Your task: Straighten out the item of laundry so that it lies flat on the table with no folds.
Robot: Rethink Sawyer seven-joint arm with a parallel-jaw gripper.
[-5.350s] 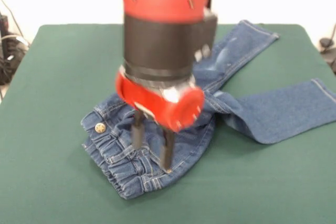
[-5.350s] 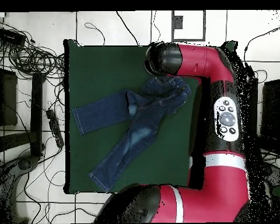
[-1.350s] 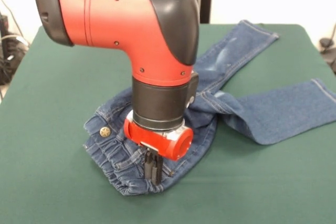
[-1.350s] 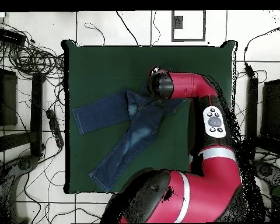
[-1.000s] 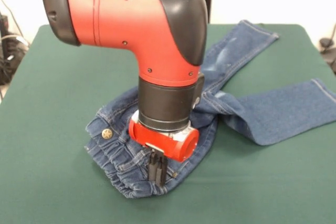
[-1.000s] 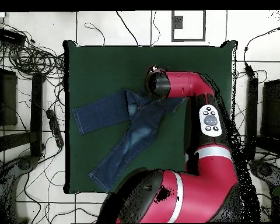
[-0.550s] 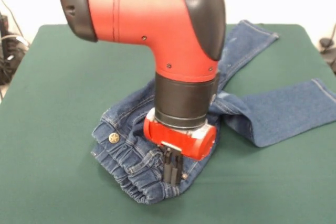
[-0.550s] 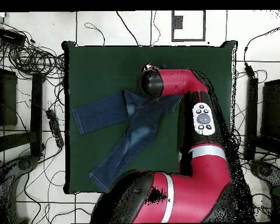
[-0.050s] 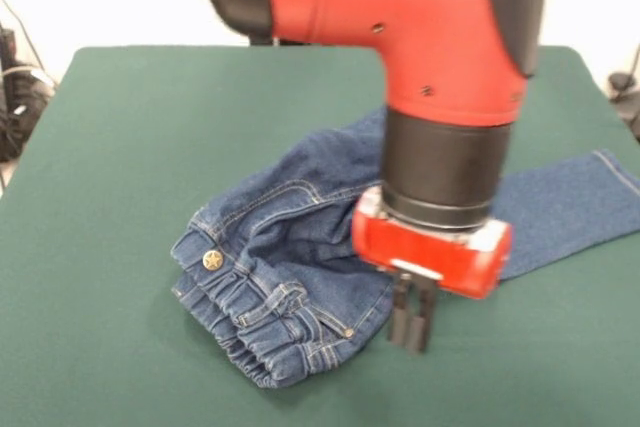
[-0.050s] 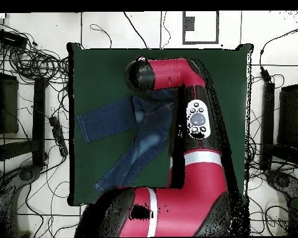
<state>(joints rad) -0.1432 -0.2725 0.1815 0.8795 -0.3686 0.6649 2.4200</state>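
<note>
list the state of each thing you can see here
jeans: bunched and folded at the waistband end, not flat, legs spread apart
brass button: facing up
gripper: fingers closed together beside the jeans' edge
table: bearing the jeans

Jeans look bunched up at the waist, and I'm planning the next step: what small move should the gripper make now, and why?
Probably move the empty gripper a little back toward the waistband, away from the legs. The gripper looks shut on nothing beside the jeans, low over the table, and the waistband is bunched and folded, not flat.
</note>
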